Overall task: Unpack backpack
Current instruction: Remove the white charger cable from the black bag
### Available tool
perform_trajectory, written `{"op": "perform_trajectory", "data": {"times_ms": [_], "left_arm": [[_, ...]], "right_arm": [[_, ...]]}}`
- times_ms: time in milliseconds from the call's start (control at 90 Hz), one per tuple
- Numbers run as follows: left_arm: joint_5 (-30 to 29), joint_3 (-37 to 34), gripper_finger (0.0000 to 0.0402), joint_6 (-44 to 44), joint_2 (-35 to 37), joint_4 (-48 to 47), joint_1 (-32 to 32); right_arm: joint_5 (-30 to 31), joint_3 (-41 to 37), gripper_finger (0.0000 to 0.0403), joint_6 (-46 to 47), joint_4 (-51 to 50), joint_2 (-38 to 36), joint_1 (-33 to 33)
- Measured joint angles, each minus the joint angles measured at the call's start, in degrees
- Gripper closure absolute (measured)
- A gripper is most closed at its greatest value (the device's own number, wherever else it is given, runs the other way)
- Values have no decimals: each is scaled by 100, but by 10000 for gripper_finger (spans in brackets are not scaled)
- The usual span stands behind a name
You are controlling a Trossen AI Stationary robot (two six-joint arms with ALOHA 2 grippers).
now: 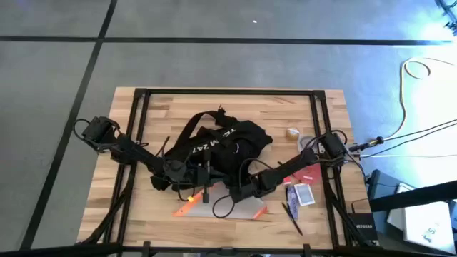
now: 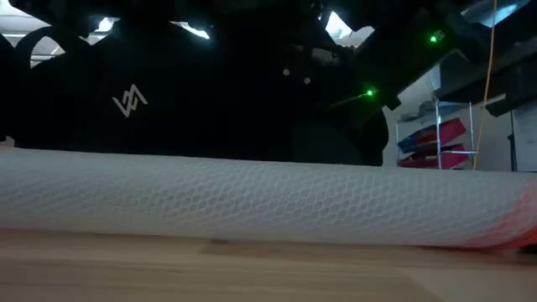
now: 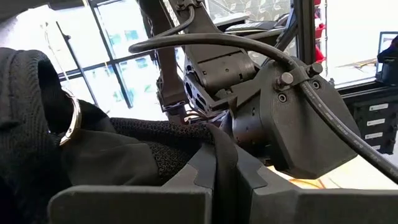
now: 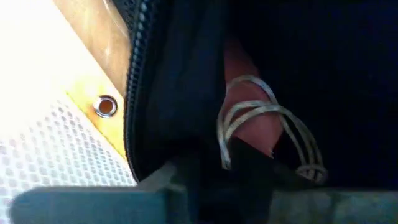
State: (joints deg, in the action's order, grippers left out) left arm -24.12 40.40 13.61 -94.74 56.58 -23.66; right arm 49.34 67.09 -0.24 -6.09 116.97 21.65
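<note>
High view: black soft fabric backpack (image 1: 225, 143), white lettering, crumpled at centre of the slatted wooden desk (image 1: 143, 207). Left end effector (image 1: 191, 184) and right end effector (image 1: 230, 193) meet at its lower edge, over a translucent mesh pouch (image 1: 246, 210) with orange trim; finger state of both cannot be told.

Low view: honeycomb mesh pouch across the foreground, backpack behind.

Right wrist view: zipper teeth, metal eyelet (image 4: 106, 106), looped cord (image 4: 261, 124).
</note>
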Motion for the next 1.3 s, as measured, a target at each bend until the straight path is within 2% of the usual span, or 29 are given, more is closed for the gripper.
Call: {"op": "perform_trajectory", "data": {"times_ms": [233,344,711,900,1078,1300], "left_arm": [[0,0,402,-6,-2,-9,2],[35,0,402,15,-2,-21,0],[52,0,402,26,-11,-58,-4],[40,-4,401,27,-15,-66,-4],[-42,-9,402,28,-15,-42,2],[-90,-12,402,32,-15,-58,15]], "right_arm": [[289,4,399,138,-67,0,11],[546,4,399,267,-131,-2,101],[818,9,403,1205,-907,-489,656],[564,9,401,1130,-1022,-507,696],[435,9,362,1195,-917,-485,308],[-44,7,250,656,-548,-482,-27]]}}
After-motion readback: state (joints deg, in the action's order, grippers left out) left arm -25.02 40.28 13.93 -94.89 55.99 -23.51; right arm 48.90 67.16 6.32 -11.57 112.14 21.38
